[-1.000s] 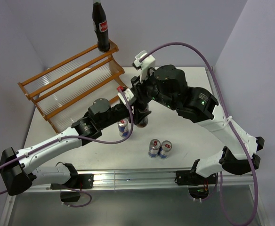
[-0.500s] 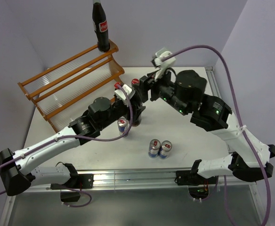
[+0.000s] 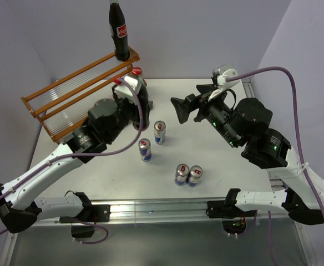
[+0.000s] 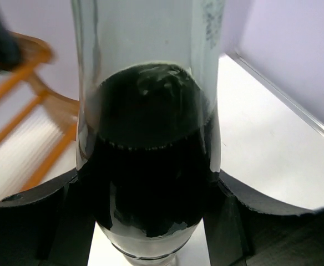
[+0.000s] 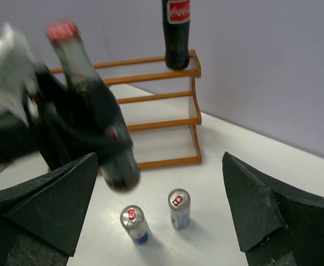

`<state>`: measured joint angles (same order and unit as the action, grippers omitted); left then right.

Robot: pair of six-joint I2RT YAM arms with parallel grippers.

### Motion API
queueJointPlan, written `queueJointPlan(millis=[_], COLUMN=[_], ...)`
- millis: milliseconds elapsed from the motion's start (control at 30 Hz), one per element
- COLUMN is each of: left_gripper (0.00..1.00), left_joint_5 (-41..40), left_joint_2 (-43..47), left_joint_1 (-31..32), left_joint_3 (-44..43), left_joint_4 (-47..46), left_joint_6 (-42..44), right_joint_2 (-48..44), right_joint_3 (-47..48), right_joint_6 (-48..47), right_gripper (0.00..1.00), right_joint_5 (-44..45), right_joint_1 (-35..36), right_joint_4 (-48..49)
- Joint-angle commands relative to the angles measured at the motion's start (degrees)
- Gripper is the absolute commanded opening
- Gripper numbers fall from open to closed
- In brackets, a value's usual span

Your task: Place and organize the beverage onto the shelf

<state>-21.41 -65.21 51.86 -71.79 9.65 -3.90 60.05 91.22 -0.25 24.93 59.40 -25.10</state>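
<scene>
My left gripper (image 3: pixel 138 98) (image 4: pixel 148 221) is shut on a dark cola bottle (image 3: pixel 136 72) (image 4: pixel 148 166) (image 5: pixel 95 122) with a red cap. It holds the bottle tilted above the table, just right of the wooden shelf (image 3: pixel 84 100) (image 5: pixel 162 111). A second cola bottle (image 3: pixel 119 30) (image 5: pixel 177 27) stands upright on the shelf's top right corner. Several blue-and-silver cans stand on the table; two of them (image 3: pixel 160 132) (image 3: pixel 145 149) are near the middle and a pair (image 3: pixel 188 174) is nearer the front. My right gripper (image 3: pixel 180 111) (image 5: pixel 159 166) is open and holds nothing, to the right of the held bottle.
The shelf's two lower tiers show only clear ribbed panels. In the right wrist view, two cans (image 5: pixel 178 208) (image 5: pixel 134 224) stand below the open jaws. Purple walls close the back and the right side. The table's metal front rail (image 3: pixel 162 208) runs between the arm bases.
My right gripper has let go of the bottle, opened wide and drawn back to the right. My left arm has lifted the bottle and carried it back-left toward the shelf, uncovering a can.
</scene>
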Motion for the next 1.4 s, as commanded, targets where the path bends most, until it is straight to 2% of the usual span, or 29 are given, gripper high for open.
queueJointPlan(millis=[0, 100, 267, 533, 767, 867, 1033, 1367], left_gripper=[0.0, 0.0, 0.0, 0.0, 0.0, 0.0, 0.0, 0.0], left_joint_5=[-6.8, -8.3, -8.1, 1.3, 9.4, 12.9, 17.2, 22.0], left_joint_2=[0.6, -2.0, -6.2, -15.5, -21.4, -24.1, -25.6, -26.7], left_joint_1=[-5.7, -9.4, -15.1, -29.2, -37.2, -41.0, -43.3, -44.4], left_joint_3=[-13.4, -20.5, -30.1, -45.3, -51.9, -53.6, -52.7, -48.0], left_joint_4=[-7.9, -3.4, 0.8, 5.1, 4.0, 2.9, -0.5, -6.6], left_joint_6=[-0.8, -1.7, -0.3, -0.8, -2.4, -3.4, -3.5, -2.4], right_joint_2=[-2.7, -6.9, -8.9, -10.6, -11.4, -12.1, -12.4, -12.6], right_joint_3=[-3.2, -7.6, -11.3, -13.7, -15.0, -15.7, -15.8, -16.0], right_joint_6=[2.4, 3.7, 5.1, 6.0, 6.8, 6.8, 6.5, 6.8], right_gripper=[1.0, 1.0, 1.0, 1.0, 1.0, 1.0, 1.0, 1.0], right_joint_5=[3.8, 4.0, 4.9, 3.6, 2.6, 2.9, 3.8, 3.5], right_joint_1=[0.2, 0.2, 0.2, 0.2, 0.2, 0.2, 0.2, 0.2], right_joint_4=[2.7, 4.1, 3.6, 2.2, 0.2, -0.1, -0.8, -2.1])
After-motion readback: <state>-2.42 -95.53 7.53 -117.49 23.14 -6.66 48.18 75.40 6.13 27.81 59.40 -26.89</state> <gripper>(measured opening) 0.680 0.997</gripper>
